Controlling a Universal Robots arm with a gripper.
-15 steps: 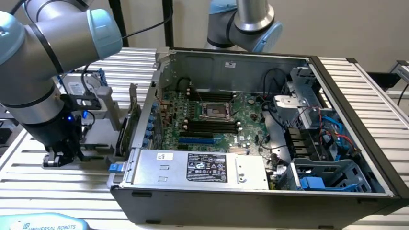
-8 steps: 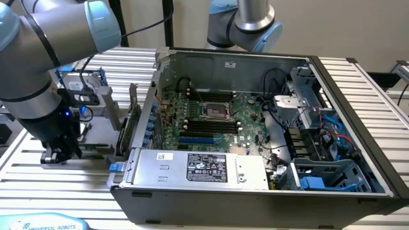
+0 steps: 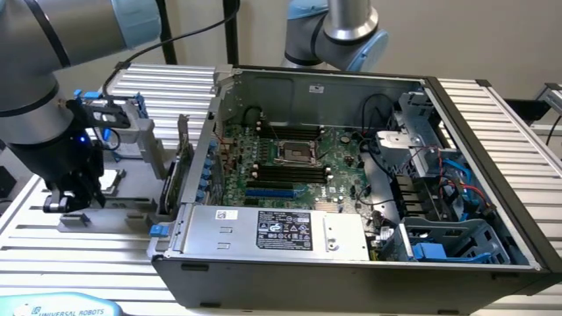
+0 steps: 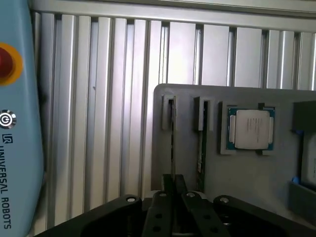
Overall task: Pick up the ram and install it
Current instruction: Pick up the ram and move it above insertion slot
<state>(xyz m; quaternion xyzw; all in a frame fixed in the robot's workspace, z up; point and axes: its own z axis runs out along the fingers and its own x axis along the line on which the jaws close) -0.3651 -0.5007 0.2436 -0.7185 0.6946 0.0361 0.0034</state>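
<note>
Exterior view: a slatted aluminium table [image 3: 518, 131] carries an open computer case [image 3: 351, 280] lying on its side. Inside the case are a green motherboard [image 3: 299, 158] and, along the near wall, a silver power supply [image 3: 272, 230]. On the exterior view's left of the case, the robot arm [image 3: 35, 79] reaches down to a grey holder [image 3: 105, 220] that rests on the table. The black gripper [image 3: 66, 201] sits low over this holder. A light-blue teach pendant [image 3: 62, 306] lies at the near edge of the table.

Wrist view: the table's slats [image 4: 98, 98] run beneath the grey holder [image 4: 247, 182]. The teach pendant [image 4: 15, 123], with its red button [image 4: 6, 64], lies beside the holder and apart from it. A square processor [image 4: 250, 129] lies flat in a recess of the holder. Two narrow slots lie next to the processor, and the nearer one holds a thin stick standing on edge.

The ram [image 4: 173, 138] is held in the gripper above the slot farther from the processor, well apart from the computer case. A second stick [image 4: 202, 143], showing a green edge, stands in the slot between the ram and the processor.

Gripper state: the gripper [image 4: 174, 178] has its fingers pressed together on the near end of the ram, pinching its thin edge between them.
</note>
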